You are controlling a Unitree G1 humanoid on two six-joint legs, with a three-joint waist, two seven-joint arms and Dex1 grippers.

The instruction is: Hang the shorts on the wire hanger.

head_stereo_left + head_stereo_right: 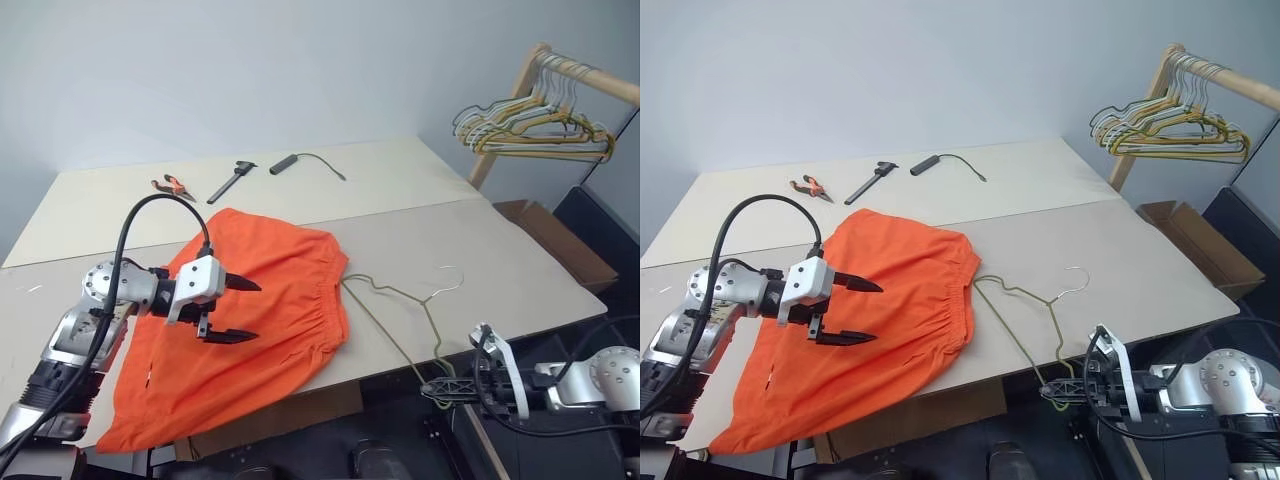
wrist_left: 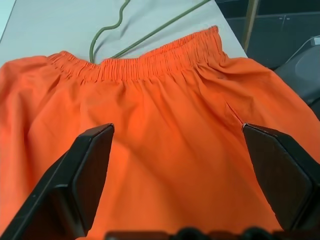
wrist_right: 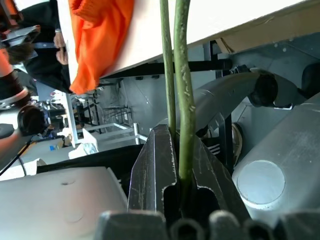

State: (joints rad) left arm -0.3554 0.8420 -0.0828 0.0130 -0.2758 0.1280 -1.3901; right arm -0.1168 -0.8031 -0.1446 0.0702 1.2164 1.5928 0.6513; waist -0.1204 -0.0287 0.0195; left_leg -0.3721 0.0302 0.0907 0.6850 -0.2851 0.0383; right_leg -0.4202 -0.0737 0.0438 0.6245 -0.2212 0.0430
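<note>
Right gripper (image 1: pixel 1058 390): fingers clamped on the wire hanger (image 1: pixel 1025 325), gripping the hanger's corner just past the near edge of the table (image 1: pixel 1140 260). In the right wrist view, two olive wire strands (image 3: pixel 177 75) run out from between the closed fingers. From the grip point the hanger extends away across the tabletop; its far corner reaches the waistband of the shorts (image 1: pixel 250 340), and its hook (image 1: pixel 450 278) lies on the bare surface beyond the gripper.

Left gripper (image 1: pixel 235 310): fingers spread wide, holding nothing, positioned above the shorts and pointing toward the waistband. In the left wrist view, both fingers (image 2: pixel 90 170) frame the orange fabric with the gathered waistband (image 2: pixel 145 62) ahead of them.

The shorts lie flat on the table under the left gripper, with one leg draped over the near edge.

Far beyond the left gripper, on the rear of the table: pliers (image 1: pixel 172 186), a dark hand tool (image 1: pixel 231 181), and a black cylinder with a cord (image 1: pixel 300 162). Beyond the right gripper, off the table, a wooden rail (image 1: pixel 585 75) carries a cluster of hangers (image 1: pixel 530 125).
</note>
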